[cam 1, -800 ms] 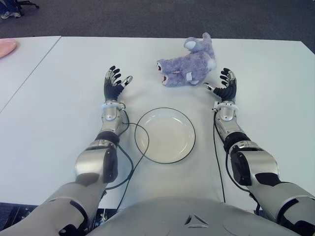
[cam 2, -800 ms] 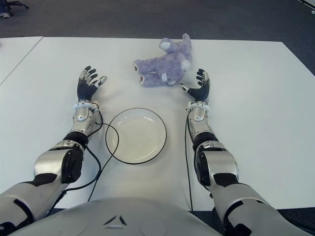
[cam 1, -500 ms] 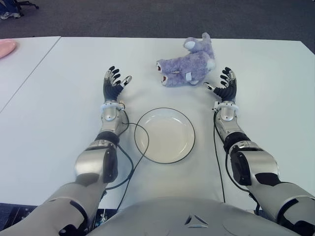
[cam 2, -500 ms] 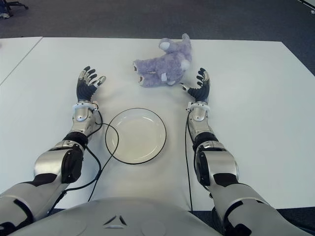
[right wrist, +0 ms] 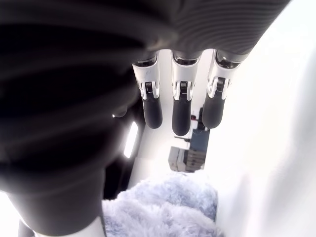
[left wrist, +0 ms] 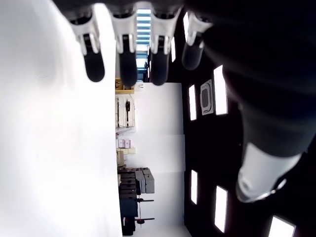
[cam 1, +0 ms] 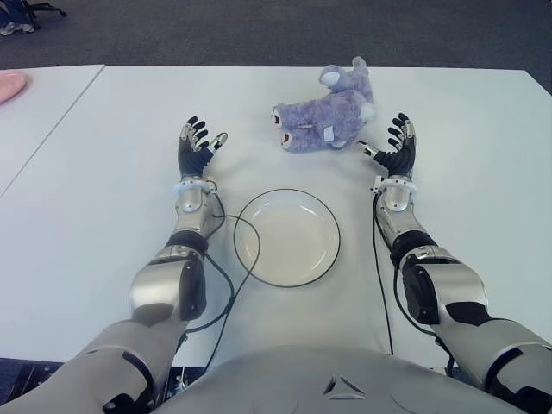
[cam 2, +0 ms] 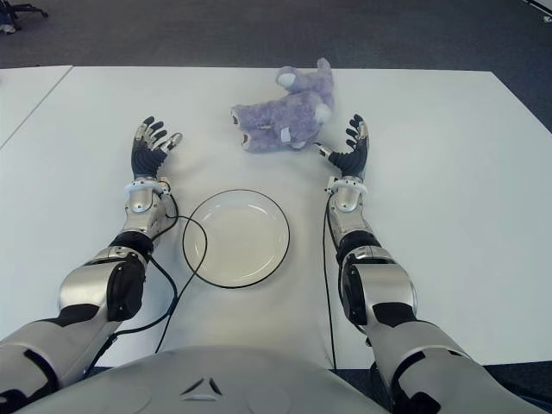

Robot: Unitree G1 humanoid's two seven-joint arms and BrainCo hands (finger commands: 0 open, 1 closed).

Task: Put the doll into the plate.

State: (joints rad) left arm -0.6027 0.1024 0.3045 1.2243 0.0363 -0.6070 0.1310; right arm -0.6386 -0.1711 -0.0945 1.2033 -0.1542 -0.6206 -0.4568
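Doll (cam 1: 326,114) on its side on white table (cam 1: 103,216), purple plush, far half of the tabletop, a little right of centre. Pale muzzle and feet turned toward the left side; one ear or limb stuck up at the far end. Small white tag showing on the near flank.

Plate (cam 1: 286,238) flat on the table, nearer the robot than the doll, between the two forearms. White, dark rim, nothing in it. Doll and plate apart, bare tabletop between them.

Right hand (cam 1: 395,155) just right of the doll, palm turned inward toward it, fingers spread and pointing away from the robot, thumb reaching toward the plush. Held nothing. Seen from the right wrist: three fingers (right wrist: 181,101) extended straight, purple fur (right wrist: 163,210) close below the palm; contact with the fur not possible to judge.

Left hand (cam 1: 195,152) left of the plate's far edge, well apart from the doll, palm facing inward, fingers spread, thumb out to the side. Empty. Confirmed from the left wrist: four fingers (left wrist: 128,49) straight, thumb apart, nothing between them.

Black cable (cam 1: 226,285) looped on the table from the left forearm, curving past the plate's left rim. Second thin cable along the right forearm.

Second white table (cam 1: 34,112) adjoining on the left, a pink object (cam 1: 12,84) at its far edge, cut off by the frame. Dark carpet (cam 1: 259,30) beyond.
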